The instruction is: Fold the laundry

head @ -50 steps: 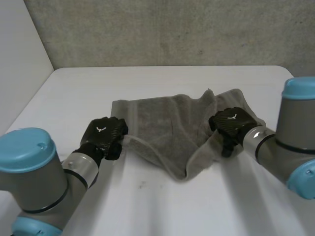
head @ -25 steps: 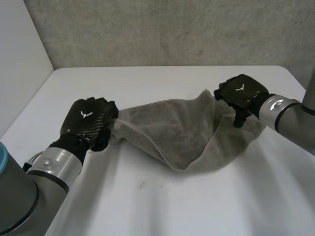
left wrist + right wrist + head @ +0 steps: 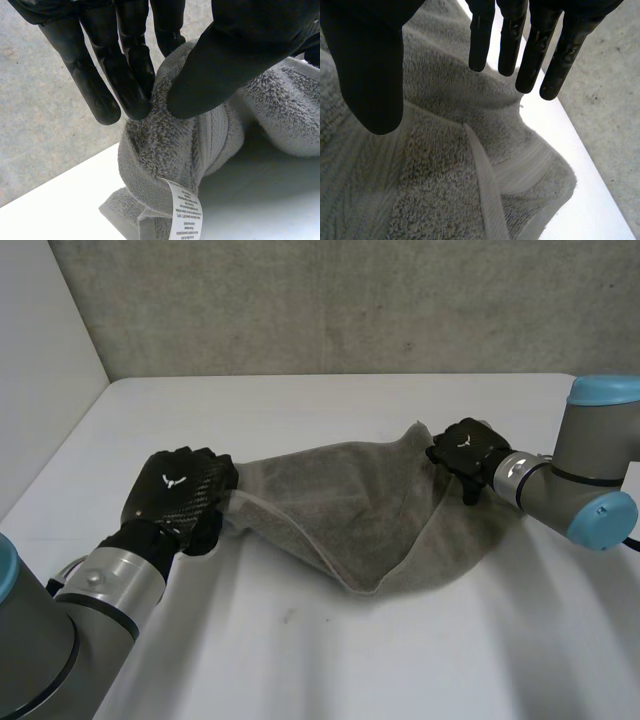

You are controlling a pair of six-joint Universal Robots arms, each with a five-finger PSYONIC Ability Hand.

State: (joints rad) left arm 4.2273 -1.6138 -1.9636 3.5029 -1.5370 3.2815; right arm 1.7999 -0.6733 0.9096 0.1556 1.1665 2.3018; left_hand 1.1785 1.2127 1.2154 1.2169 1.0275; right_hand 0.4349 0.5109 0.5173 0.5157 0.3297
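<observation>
A grey towel (image 3: 350,510) lies bunched on the white table (image 3: 330,660), sagging to a point at its near edge. My left hand (image 3: 180,495) is at the towel's left corner. In the left wrist view its thumb (image 3: 225,65) and fingers pinch a fold of the towel (image 3: 165,145), with a white care label (image 3: 187,212) hanging below. My right hand (image 3: 465,448) is at the raised right corner. In the right wrist view its fingers (image 3: 532,55) are straight and apart from the thumb, above the towel (image 3: 435,165), with no cloth pinched.
A concrete wall (image 3: 350,300) runs behind the table's far edge. A white side wall (image 3: 40,360) stands at the left. Bare tabletop lies in front of the towel and beyond it.
The left hand has risen with the towel's left corner, and the right hand has moved away from me. In the last half second the right hand came slightly back toward the left and its elbow swung in.
</observation>
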